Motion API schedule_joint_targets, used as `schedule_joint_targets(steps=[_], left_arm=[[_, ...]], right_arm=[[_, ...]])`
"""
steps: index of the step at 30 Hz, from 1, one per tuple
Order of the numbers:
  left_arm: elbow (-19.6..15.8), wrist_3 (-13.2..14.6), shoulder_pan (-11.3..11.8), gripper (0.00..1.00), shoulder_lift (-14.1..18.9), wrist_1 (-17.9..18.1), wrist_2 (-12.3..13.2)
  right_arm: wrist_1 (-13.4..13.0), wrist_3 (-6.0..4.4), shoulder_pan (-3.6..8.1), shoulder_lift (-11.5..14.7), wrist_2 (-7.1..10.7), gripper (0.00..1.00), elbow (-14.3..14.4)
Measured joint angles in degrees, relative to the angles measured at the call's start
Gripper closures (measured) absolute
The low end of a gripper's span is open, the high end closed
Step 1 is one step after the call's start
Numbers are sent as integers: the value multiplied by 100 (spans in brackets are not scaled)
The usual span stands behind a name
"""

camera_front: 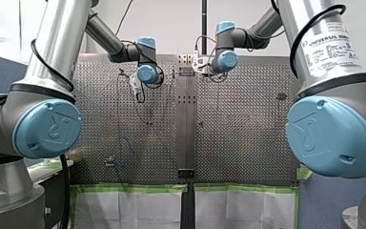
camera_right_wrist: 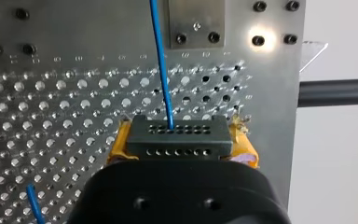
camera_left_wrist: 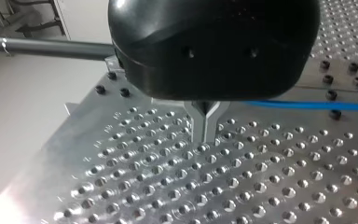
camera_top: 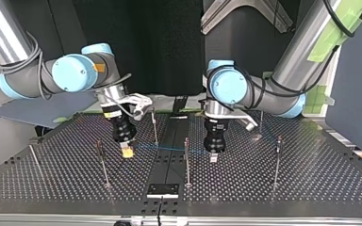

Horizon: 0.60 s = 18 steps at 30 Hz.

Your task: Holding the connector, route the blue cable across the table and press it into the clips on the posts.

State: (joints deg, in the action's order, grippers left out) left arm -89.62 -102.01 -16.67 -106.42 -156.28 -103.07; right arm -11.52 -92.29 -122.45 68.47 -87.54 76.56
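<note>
My right gripper (camera_right_wrist: 181,148) pinches the connector (camera_right_wrist: 177,135) between yellow pads (camera_right_wrist: 115,150); the blue cable (camera_right_wrist: 160,60) leaves it toward 12 o'clock. On my left gripper (camera_left_wrist: 205,133) the metal fingers (camera_left_wrist: 199,126) press together, the cable trailing toward 3 o'clock.

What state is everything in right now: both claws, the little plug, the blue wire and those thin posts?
my right claw: shut on the connector.
connector: clamped, blue cable leaving its face.
my left claw: shut; its grip on the cable is hidden.
blue cable: stretched between both claws, low over the table.
posts: upright; no clip visibly holds the cable.
</note>
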Motion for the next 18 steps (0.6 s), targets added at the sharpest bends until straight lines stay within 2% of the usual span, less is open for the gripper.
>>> schedule_joint_targets(steps=[6, 11, 16, 17, 18], left_arm=[[289, -28, 58, 100, -231, -20, 91], [497, -44, 138, 100, -272, -42, 141], [547, -47, 159, 100, -270, -106, 150], [548, -48, 156, 94, -269, -121, 150], [547, -47, 149, 94, -269, -151, 147]], right_arm=[[-5, -1, 119, -114, 13, 100, -75], [-9, -1, 222, -145, 46, 100, -98], [-9, -1, 271, -152, 67, 100, -100], [-9, 1, 276, -153, 71, 100, -100], [-9, 4, 280, -155, 72, 100, -100]])
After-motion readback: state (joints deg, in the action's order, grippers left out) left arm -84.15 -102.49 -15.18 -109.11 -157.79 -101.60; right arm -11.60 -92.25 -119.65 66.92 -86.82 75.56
